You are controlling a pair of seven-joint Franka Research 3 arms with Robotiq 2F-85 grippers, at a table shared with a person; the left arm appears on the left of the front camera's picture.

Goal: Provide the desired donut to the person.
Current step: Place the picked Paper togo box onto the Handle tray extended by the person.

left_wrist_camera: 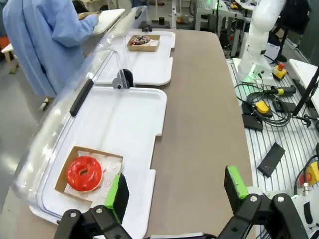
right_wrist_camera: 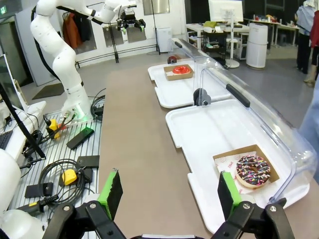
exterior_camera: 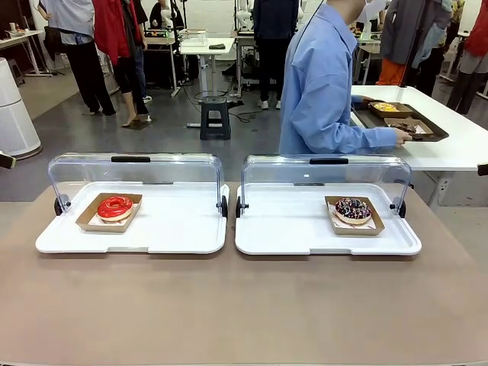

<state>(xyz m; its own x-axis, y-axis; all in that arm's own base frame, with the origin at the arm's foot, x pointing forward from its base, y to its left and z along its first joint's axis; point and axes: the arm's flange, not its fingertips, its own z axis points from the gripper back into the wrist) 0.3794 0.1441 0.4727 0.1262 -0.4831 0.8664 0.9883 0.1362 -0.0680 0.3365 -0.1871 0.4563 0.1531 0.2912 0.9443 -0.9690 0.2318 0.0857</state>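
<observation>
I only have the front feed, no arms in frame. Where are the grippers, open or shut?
Observer: Left gripper hovers, jaws open and empty, over the table edge by the red donut.
Operator: Right one?
Observer: Right gripper is open too, empty, near the chocolate sprinkle donut.
Operator: Covers blocking either donut?
Observer: No. From the wrist views both clear lids stand raised on the far side, so the trays are open toward the arms.
Operator: Person facing us?
Observer: No, the person is turned to a side table.
</observation>
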